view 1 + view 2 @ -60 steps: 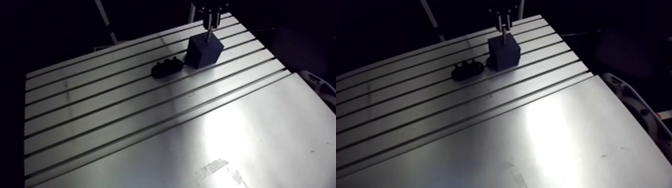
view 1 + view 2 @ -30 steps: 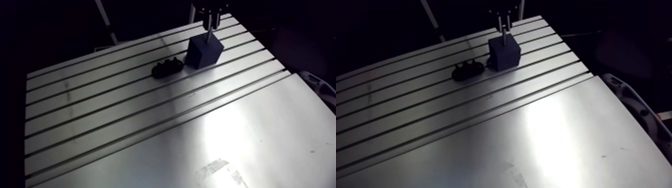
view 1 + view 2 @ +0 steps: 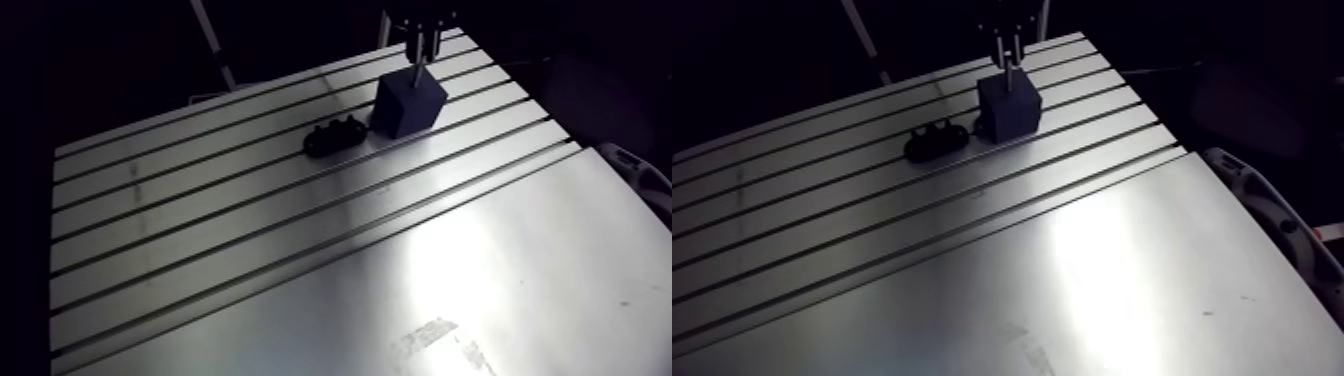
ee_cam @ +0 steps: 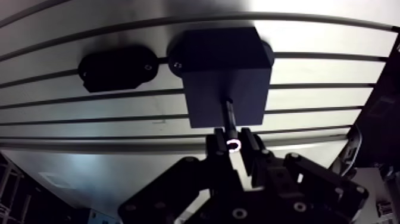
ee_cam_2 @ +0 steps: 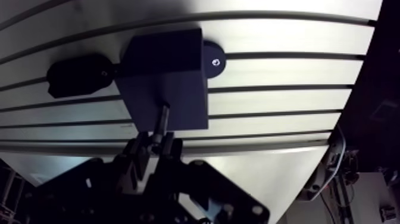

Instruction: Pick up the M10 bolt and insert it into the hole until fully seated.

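A dark blue block (image 3: 408,103) stands at the far side of the slotted table (image 3: 300,250). In the wrist view the block (image 4: 223,74) lies just ahead of my gripper (image 4: 232,146), which is shut on the head of the M10 bolt (image 4: 229,116). The bolt's shank points down into the hole in the block's top face; its tip is hidden inside. In the arm view the gripper (image 3: 421,52) hangs straight above the block with a short length of bolt (image 3: 416,72) showing between them.
A low black fixture (image 3: 335,135) with rounded lobes lies on the table just left of the block; in the wrist view this fixture (image 4: 117,67) sits beside the block. The table's far edge runs close behind the block.
The gripper with the bolt has stayed at the same height above the block, so as much of the shank shows as before. Block and black fixture have not moved.
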Controlling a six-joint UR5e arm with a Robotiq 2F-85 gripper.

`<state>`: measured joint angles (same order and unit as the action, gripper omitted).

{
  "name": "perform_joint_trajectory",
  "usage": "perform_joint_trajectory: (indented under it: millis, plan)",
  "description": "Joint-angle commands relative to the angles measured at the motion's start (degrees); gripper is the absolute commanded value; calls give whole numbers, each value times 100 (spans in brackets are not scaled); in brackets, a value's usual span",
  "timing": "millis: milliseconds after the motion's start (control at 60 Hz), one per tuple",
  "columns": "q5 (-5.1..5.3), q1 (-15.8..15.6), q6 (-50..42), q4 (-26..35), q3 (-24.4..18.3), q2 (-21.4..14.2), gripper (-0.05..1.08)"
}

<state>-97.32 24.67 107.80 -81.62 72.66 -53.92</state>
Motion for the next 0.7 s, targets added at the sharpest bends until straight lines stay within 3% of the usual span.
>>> perform_joint_trajectory:
  millis: [17, 700]
  plan:
    - [-1, 4, 0, -50, -3, -8, 108]
    - [-1, -5, 0, -60, 15, -17, 108]
